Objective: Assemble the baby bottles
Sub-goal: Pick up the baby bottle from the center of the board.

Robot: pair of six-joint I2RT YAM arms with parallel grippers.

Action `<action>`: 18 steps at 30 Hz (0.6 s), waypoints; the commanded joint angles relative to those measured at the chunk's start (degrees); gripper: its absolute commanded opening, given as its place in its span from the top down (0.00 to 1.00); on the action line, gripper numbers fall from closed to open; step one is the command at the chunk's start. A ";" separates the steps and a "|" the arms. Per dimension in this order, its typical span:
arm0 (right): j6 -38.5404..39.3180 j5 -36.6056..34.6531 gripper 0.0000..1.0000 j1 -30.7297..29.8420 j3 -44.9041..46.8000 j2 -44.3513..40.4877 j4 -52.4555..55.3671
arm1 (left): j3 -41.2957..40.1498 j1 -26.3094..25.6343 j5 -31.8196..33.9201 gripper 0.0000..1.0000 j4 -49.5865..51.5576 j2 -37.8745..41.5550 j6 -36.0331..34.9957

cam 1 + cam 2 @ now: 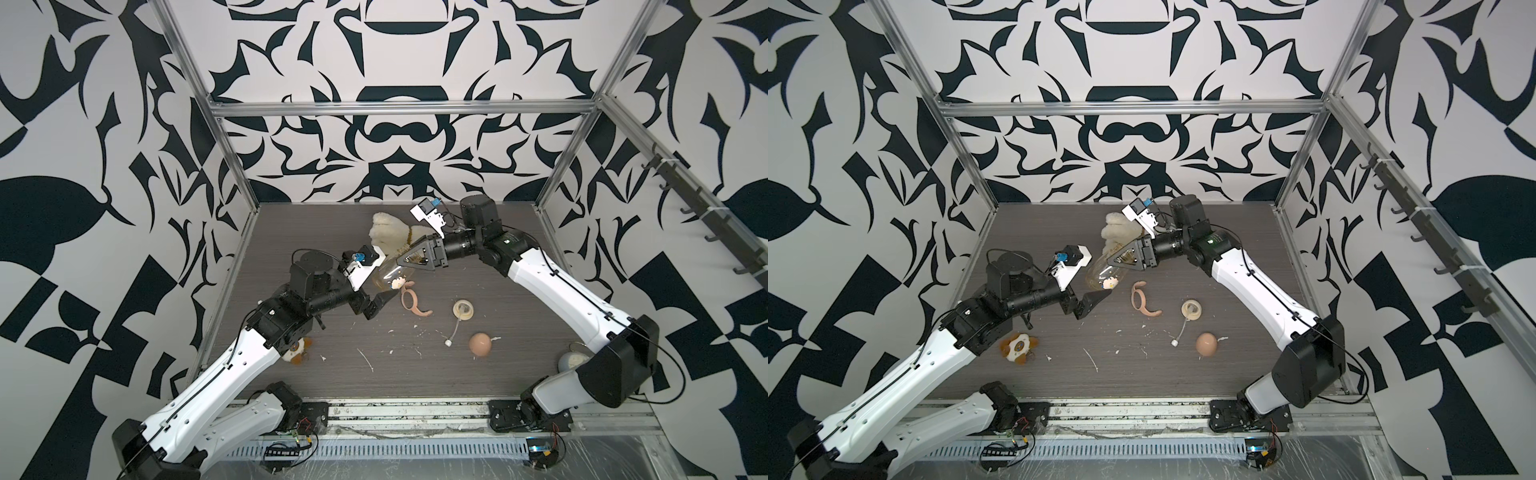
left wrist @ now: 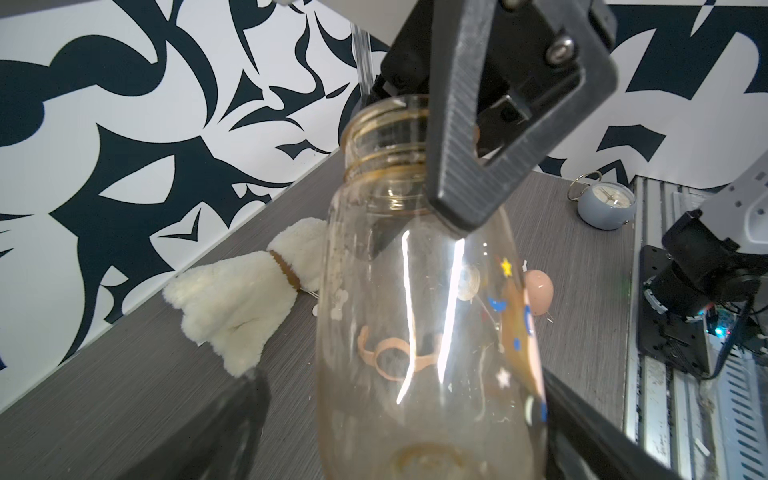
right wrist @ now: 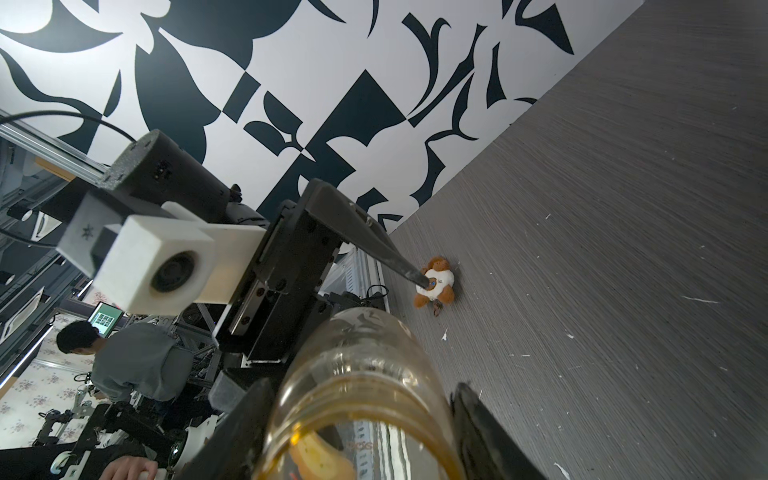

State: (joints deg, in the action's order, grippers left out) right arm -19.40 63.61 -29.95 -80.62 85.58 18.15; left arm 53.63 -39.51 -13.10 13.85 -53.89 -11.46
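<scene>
Nearest the lens, right wrist view: the threaded mouth of the small clear amber-tinted plastic bottle (image 3: 365, 399) fills the lower frame. The right gripper (image 1: 408, 262) is clamped partway in on it, one dark finger on each side of the neck. The bottle is held. The left wrist view confirms this: one finger (image 2: 465, 137) crosses the neck and its partner shows through the glass.

The bottle sits tilted, neck in the right gripper, base pointing at the left gripper (image 2: 401, 386). Printed stars and a cartoon figure mark its wall. Whether the base touches the dark grey wood-grain table (image 1: 415, 374): cannot tell.

Left gripper: spread wide, fingers straddling the bottle's base end. One finger stands clear of the glass. The other lies close against it, and contact cannot be judged. It is not gripping.

Loose parts, all on the table:
- peach-pink two-handled plastic ring (image 1: 413, 301), just off the left gripper's fingertip.
- cream round nipple collar (image 1: 463, 309) with thin straw tube (image 1: 456, 330), beyond the ring from the left gripper, apart from it.
- peach-pink egg-shaped dome cap (image 1: 480, 344), farther out again, near the tube's free end, not touching.

Other items:
- cream plush dog (image 1: 390, 235), just behind the right gripper on the back-wall side.
- small orange-white toy (image 1: 1017, 345), well behind the left gripper, beside that arm.
- small blue-grey round clock (image 2: 606, 205), far from both grippers, by the right arm's base.
</scene>
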 commanded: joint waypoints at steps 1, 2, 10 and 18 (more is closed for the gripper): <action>0.57 1.34 0.64 0.02 -0.73 -1.10 -0.93 | -0.17 -0.22 0.90 0.01 -4.09 -0.51 -0.05; 0.53 1.34 0.64 0.00 -0.53 -1.12 -0.93 | -0.28 -0.22 0.82 0.00 -4.58 -0.60 0.19; -0.88 2.51 0.67 0.01 0.64 -1.29 -2.84 | -0.75 -0.22 -0.16 0.06 -6.24 -1.83 0.52; -2.14 2.70 0.70 -0.01 1.16 -1.37 -4.70 | -0.36 -0.22 -1.17 0.26 -5.99 -2.45 -0.31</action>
State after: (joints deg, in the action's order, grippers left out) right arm -20.71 63.66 -29.65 -79.46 85.58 15.40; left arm 53.47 -39.88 -14.17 9.85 -55.79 -11.38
